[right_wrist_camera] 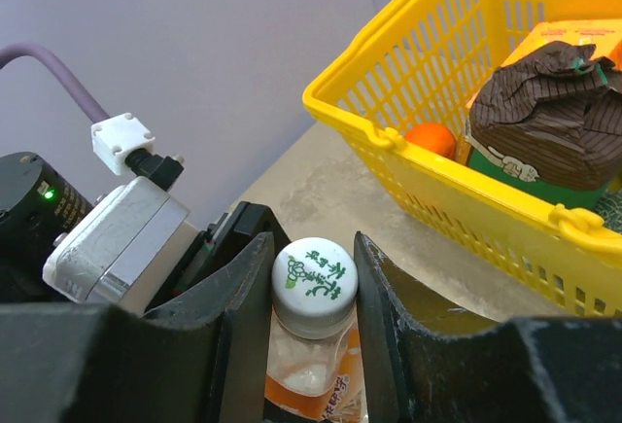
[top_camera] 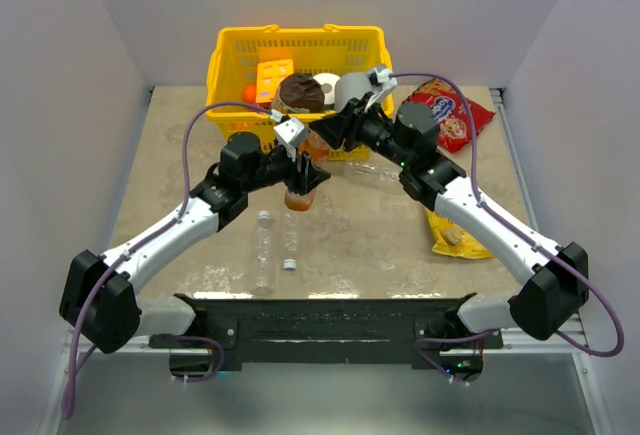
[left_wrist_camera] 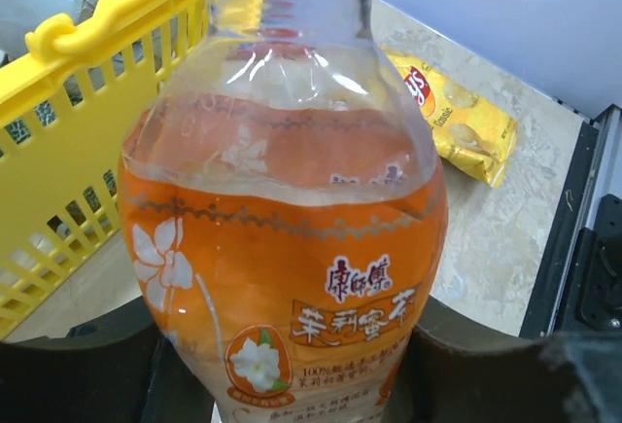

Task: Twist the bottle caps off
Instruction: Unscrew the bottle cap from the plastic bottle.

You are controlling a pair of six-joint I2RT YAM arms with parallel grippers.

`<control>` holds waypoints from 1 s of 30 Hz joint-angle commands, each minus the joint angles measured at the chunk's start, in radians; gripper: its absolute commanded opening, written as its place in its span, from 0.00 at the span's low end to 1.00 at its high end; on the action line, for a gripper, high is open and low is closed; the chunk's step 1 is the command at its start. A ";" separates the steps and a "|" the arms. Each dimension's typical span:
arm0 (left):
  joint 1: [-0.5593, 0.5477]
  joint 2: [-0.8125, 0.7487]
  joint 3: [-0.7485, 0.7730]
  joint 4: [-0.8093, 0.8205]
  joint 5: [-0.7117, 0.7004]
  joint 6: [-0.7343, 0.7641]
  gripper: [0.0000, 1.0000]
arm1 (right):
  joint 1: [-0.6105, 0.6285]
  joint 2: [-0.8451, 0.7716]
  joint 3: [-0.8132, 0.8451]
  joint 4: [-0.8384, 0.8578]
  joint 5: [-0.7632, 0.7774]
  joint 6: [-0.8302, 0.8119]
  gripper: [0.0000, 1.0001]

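The tabletop (top_camera: 180,155) carries a yellow basket (top_camera: 225,65) at the middle of its far edge, holding a brown crumpled packet (right_wrist_camera: 554,92), an orange box (top_camera: 273,80), a white roll (top_camera: 327,83) and a grey can (top_camera: 352,85). Both arms reach in from the near corners and meet over the middle of the tabletop, just in front of the basket's near wall. A red snack bag (top_camera: 452,117) lies near the far right corner and a yellow snack bag (top_camera: 452,237) near the right edge, partly under the right arm. The orange bottle (left_wrist_camera: 292,277) is held between the two arms, off the surface. The left gripper (left_wrist_camera: 292,370) has its fingers pressed against both sides of the labelled body. Above it, the right gripper (right_wrist_camera: 313,287) has its jaws drawn in tight on either side of the cap (right_wrist_camera: 313,275), which sits on the neck. Two clear bottles (top_camera: 264,251) lie side by side toward the near edge, left of centre. A third clear bottle (top_camera: 375,170) lies beneath the right arm. A small whitish cap (top_camera: 289,264) sits at the near end of the right-hand one of the pair. Whether it is screwed on cannot be told.
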 commanded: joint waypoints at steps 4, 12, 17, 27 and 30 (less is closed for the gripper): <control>0.028 -0.017 0.019 0.101 0.184 -0.002 0.38 | -0.014 0.010 0.038 0.071 -0.167 0.024 0.00; 0.068 -0.032 0.016 0.167 0.477 -0.006 0.33 | -0.061 0.030 0.023 0.171 -0.407 0.047 0.00; 0.075 -0.034 0.025 0.207 0.633 -0.031 0.31 | -0.067 0.035 0.011 0.230 -0.589 0.018 0.00; 0.080 -0.035 0.017 0.321 0.824 -0.134 0.20 | -0.076 0.016 -0.020 0.307 -0.738 0.008 0.00; 0.080 -0.040 0.023 0.295 0.789 -0.102 0.19 | -0.084 0.006 -0.016 0.268 -0.706 -0.013 0.00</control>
